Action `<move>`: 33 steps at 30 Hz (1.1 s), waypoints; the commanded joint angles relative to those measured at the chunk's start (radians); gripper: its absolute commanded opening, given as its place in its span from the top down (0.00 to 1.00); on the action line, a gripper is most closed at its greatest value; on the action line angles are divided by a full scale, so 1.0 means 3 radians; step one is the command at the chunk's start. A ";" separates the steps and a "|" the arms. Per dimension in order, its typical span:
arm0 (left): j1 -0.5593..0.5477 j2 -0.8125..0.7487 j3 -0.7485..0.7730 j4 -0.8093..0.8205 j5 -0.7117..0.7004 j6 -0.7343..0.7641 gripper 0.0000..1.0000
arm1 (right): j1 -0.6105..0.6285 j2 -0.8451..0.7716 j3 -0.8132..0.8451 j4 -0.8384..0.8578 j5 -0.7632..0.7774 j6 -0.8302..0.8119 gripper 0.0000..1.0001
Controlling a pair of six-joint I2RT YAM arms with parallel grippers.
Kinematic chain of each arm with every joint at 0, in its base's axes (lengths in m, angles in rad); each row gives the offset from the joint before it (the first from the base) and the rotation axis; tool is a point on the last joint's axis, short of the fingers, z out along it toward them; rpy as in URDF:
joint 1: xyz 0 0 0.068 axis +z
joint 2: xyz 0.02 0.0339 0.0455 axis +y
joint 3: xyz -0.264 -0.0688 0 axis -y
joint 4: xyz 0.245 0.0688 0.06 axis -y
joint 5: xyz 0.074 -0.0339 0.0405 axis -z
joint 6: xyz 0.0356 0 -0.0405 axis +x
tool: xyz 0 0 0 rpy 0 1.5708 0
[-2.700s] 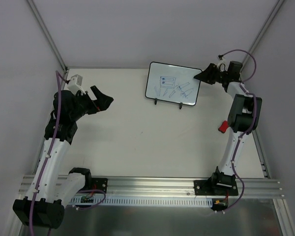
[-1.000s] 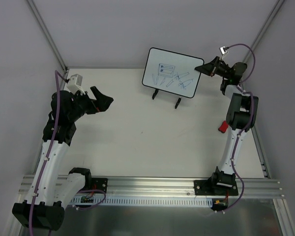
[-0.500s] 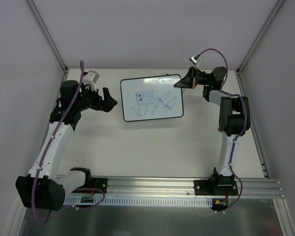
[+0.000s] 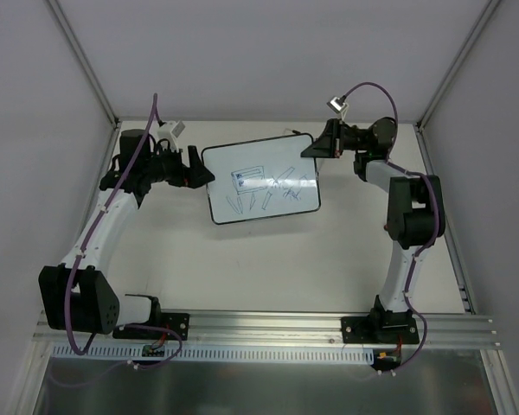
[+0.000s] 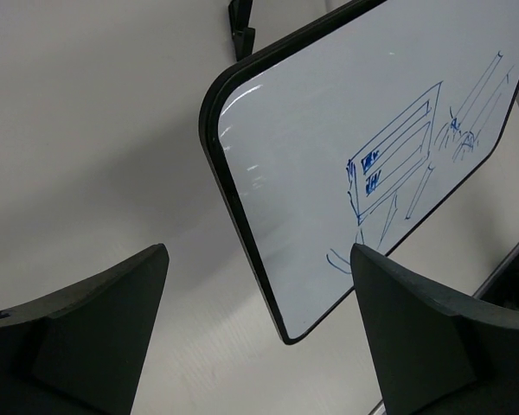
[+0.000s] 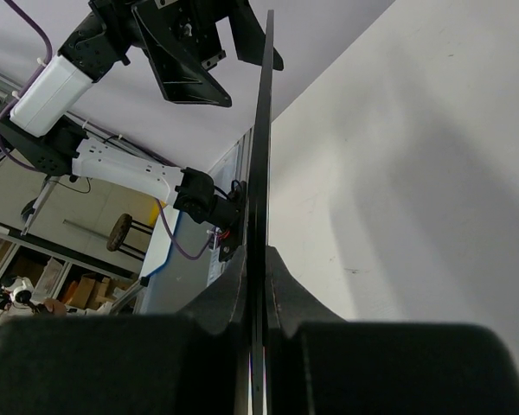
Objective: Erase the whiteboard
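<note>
The whiteboard (image 4: pixel 261 181), white with a thin black frame and blue marker scribbles, hangs tilted above the table. My right gripper (image 4: pixel 310 149) is shut on its upper right corner. In the right wrist view the whiteboard (image 6: pixel 261 130) runs edge-on between the shut right gripper (image 6: pixel 256 259). My left gripper (image 4: pixel 204 170) stands open at the board's left edge. From the left wrist, the whiteboard (image 5: pixel 329 173) has its lower corner between the spread fingers of the left gripper (image 5: pixel 258 252), touching neither.
The white table (image 4: pixel 242 268) lies under the board, with grey enclosure walls on three sides. An aluminium rail (image 4: pixel 268 327) with both arm bases runs along the near edge. The left arm's wrist (image 6: pixel 190 60) shows beyond the board.
The right arm has carried the whiteboard off the table and leftward, tilting it. The left arm has swung in to the board's left edge, its jaws slightly narrower.
</note>
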 commanded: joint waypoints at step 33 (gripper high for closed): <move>0.0440 0.0461 0.0205 0.0402 0.1838 -0.0270 0.55 | 0.0121 -0.0444 0.0221 0.0825 0.0230 0.0101 1.00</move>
